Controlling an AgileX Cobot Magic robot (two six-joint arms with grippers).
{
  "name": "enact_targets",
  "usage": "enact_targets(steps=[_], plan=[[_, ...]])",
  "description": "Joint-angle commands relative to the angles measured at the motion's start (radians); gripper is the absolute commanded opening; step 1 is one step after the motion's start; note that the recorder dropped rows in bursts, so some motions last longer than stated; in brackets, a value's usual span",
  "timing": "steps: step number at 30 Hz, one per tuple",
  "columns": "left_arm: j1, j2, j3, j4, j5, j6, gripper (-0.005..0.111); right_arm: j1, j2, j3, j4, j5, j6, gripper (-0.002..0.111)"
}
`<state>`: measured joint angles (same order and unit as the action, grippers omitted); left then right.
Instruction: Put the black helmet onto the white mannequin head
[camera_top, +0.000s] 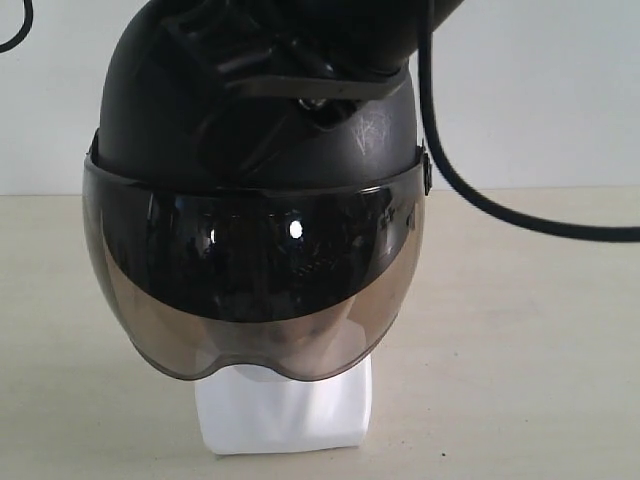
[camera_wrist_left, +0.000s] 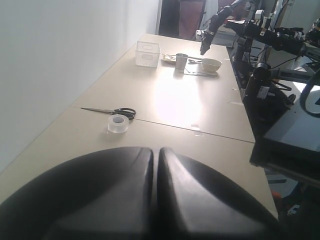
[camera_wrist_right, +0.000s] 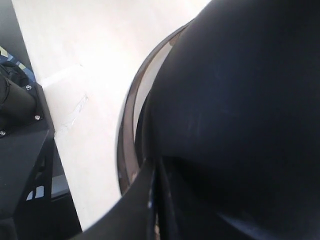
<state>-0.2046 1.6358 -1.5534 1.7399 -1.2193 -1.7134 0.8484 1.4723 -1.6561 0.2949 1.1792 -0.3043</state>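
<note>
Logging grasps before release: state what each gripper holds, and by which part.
Left gripper: shut, empty. Right gripper lies against the matte black rounded helmet beside its tinted visor; whether it grips there cannot be told.

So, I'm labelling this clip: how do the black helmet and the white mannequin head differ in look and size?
Colour: the black helmet is matte black with a smoky-brown visor; the white mannequin head is plain white.
Width: the helmet is clearly wider than the head's visible neck.
Visibility: the helmet shows almost whole; the head is mostly hidden under it.
Both stand upright.
</note>
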Motion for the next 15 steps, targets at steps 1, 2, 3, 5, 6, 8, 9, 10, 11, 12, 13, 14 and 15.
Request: enact_targets(steps=[1,2,3,5,6,8,9,10,11,12,13,14,15], plan=[[-0.005,0.011,0.007,0.005,-0.002,-0.018,0.004,0.000,0.018,0.004,-0.037,0.042,0.010,0.000],[-0.005,0.011,0.007,0.005,-0.002,-0.021,0.004,0.000,0.018,0.004,-0.039,0.042,0.014,0.000],[-0.005,0.011,0.007,0.005,-0.002,-0.021,0.004,0.000,0.018,0.004,-0.039,0.042,0.014,0.000],[-0.005,0.011,0.007,0.005,-0.002,-0.021,0.004,0.000,0.018,0.004,-0.039,0.042,0.019,0.000],[-0.005,0.011,0.007,0.005,-0.002,-0.021,0.004,0.000,0.018,0.018,-0.039,0.042,0.019,0.000],[-0.005,0.011,0.007,0.005,-0.002,-0.021,0.004,0.000,0.018,0.058,-0.044,0.042,0.019,0.000],[-0.005,0.011,0.007,0.005,-0.002,-0.022,0.004,0.000,0.018,0.081,-0.044,0.042,0.019,0.000],[-0.005,0.011,0.007,0.005,-0.002,-0.023,0.004,0.000,0.018,0.097,-0.044,0.037,0.019,0.000],[-0.005,0.011,0.007,0.005,-0.002,-0.023,0.004,0.000,0.018,0.109,-0.044,0.029,0.019,0.000],[-0.005,0.011,0.007,0.005,-0.002,-0.025,0.004,0.000,0.018,0.113,-0.044,0.029,0.019,0.000],[-0.005,0.011,0.007,0.005,-0.002,-0.025,0.004,0.000,0.018,0.113,-0.044,0.029,0.019,0.000],[-0.005,0.011,0.007,0.005,-0.002,-0.029,0.004,0.000,0.018,0.113,-0.044,0.029,0.019,0.000],[-0.005,0.011,0.007,0.005,-0.002,-0.029,0.004,0.000,0.016,0.113,-0.042,0.025,0.019,0.000]])
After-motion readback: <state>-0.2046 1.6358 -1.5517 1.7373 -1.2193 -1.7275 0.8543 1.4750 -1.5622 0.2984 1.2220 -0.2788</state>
